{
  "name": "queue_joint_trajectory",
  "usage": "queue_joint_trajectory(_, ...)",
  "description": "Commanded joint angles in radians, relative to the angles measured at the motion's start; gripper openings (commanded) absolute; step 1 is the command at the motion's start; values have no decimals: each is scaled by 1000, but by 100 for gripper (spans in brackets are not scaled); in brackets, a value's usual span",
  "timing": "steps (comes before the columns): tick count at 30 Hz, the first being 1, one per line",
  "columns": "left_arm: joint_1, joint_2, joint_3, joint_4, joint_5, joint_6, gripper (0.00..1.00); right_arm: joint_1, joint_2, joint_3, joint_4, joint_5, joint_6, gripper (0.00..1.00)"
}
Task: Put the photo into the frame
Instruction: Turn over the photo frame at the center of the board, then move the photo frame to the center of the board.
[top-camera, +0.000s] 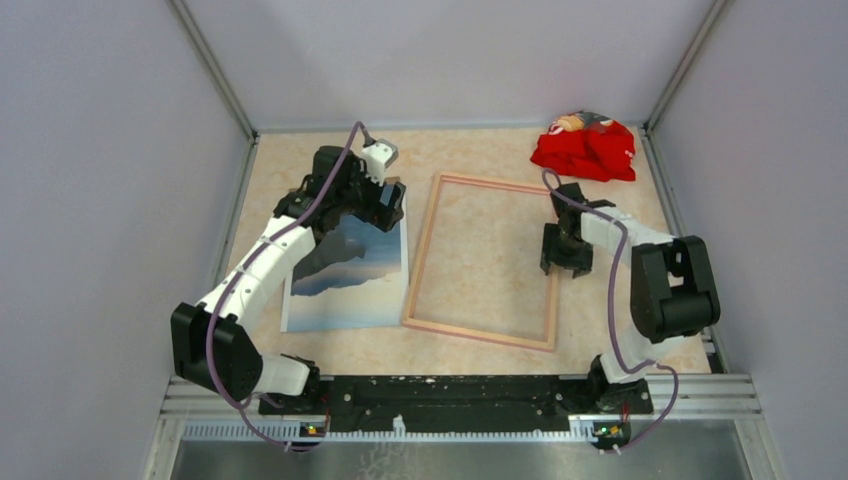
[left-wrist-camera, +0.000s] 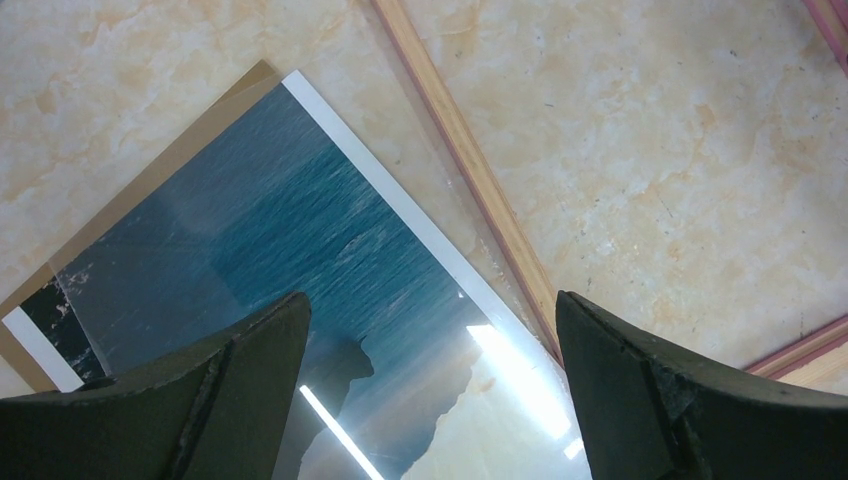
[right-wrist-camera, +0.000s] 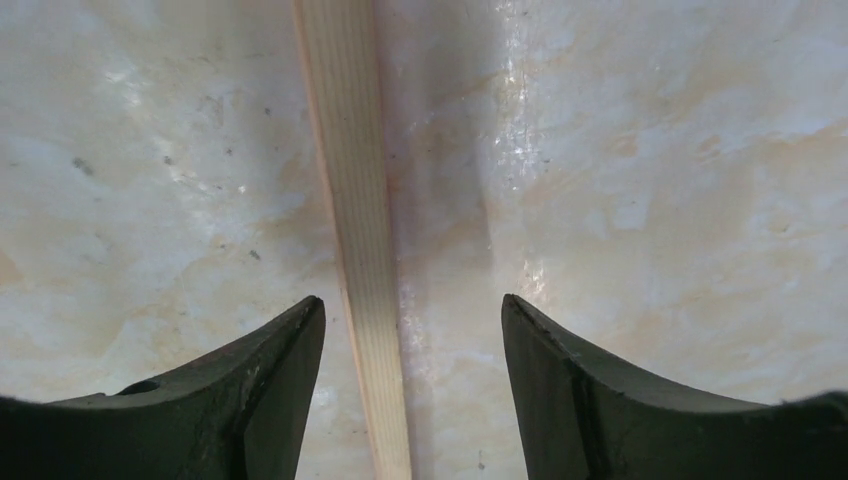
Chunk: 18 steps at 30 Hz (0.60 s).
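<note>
Photo (top-camera: 360, 285) lies on the surface (top-camera: 480, 260) at nine o'clock of the frame (top-camera: 422, 250). My left end effector (left-wrist-camera: 430, 300) is spread above it, my right end effector (right-wrist-camera: 411, 300) spread astride the frame's rail.

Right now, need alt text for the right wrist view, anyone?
A pale wooden rail of the frame runs top to bottom between the two dark fingers of the right pincer, which stand apart on either side without gripping it. Beneath lies the glossy, marbled beige table.
</note>
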<state>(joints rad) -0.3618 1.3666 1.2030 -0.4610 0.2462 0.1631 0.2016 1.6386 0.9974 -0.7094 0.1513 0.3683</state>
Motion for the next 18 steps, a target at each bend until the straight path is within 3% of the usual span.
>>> queue_joint_trajectory(1, -1, -4, 47, -20, 7, -4, 98, 64, -123, 121, -9, 54, 91, 66)
queue_joint_trajectory(5, 33, 17, 61, -33, 8, -6, 98, 223, -112, 215, 26, 70, 212, 70)
queue_joint_trajectory(9, 152, 54, 77, -38, 93, -17, 98, 397, 16, 313, 119, 46, 313, 79)
queue_joint_trajectory(13, 283, 106, 103, -62, 134, -4, 98, 537, 221, 495, 139, 54, 344, 79)
queue_joint_trajectory(18, 354, 119, 84, -78, 136, 31, 98, 617, 457, 721, 85, 69, 329, 75)
